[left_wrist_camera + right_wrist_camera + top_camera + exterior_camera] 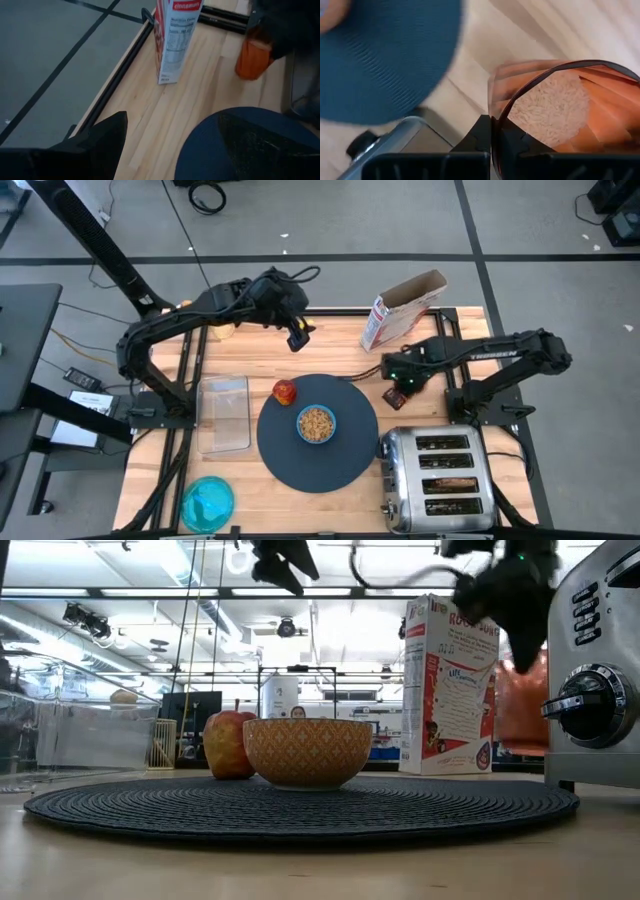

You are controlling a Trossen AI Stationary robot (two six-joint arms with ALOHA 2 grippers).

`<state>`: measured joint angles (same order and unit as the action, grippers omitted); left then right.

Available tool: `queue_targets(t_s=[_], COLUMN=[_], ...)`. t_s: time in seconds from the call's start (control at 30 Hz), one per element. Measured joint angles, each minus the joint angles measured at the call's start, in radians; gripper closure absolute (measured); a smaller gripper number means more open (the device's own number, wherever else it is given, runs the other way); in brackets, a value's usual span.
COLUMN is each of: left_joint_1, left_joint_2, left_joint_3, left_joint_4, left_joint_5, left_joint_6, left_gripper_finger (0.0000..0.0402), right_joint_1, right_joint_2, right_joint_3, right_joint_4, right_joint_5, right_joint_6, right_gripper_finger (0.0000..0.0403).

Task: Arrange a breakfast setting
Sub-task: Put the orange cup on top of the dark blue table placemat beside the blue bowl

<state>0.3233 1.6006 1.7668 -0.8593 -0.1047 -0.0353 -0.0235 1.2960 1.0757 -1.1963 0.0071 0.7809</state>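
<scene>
The right gripper [491,131] has its jaws clamped on the rim of the orange cup [555,107], which hangs above the tabletop [340,345] just beside the grey mat [318,442] and the toaster [440,480]. On the mat, away from those jaws, sit the bowl [316,424] (patterned outside, something tan inside) and the apple [285,391] at its edge. The left gripper [297,337] hangs above the tabletop with its jaws apart, holding nothing; the cereal box [400,310] stands beyond it, and the teal plate [207,502] lies well apart from both grippers.

A dark-grey round mat [318,435] carries a cereal-filled bowl [316,424], with an apple [285,391] at its rim and a toaster [438,481] beside it.
</scene>
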Motion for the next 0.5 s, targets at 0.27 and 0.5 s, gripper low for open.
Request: queue_targets(t_s=[0.27, 0.5], left_joint_1=[0.0, 0.005], left_joint_2=[-0.074, -0.123], left_joint_3=[0.0, -0.001], left_joint_4=[-0.049, -0.081], left_joint_5=[0.0, -0.003], left_joint_6=[-0.001, -0.003], left_gripper_finger=[0.0088, 0.0088], right_joint_1=[0.018, 0.01], right_joint_2=[0.226, 0.411], right_joint_3=[0.24, 0.375], right_joint_4=[0.002, 0.074], right_joint_5=[-0.034, -0.026], right_joint_6=[-0.605, -0.934], right_gripper_finger=[0.0391, 0.0391])
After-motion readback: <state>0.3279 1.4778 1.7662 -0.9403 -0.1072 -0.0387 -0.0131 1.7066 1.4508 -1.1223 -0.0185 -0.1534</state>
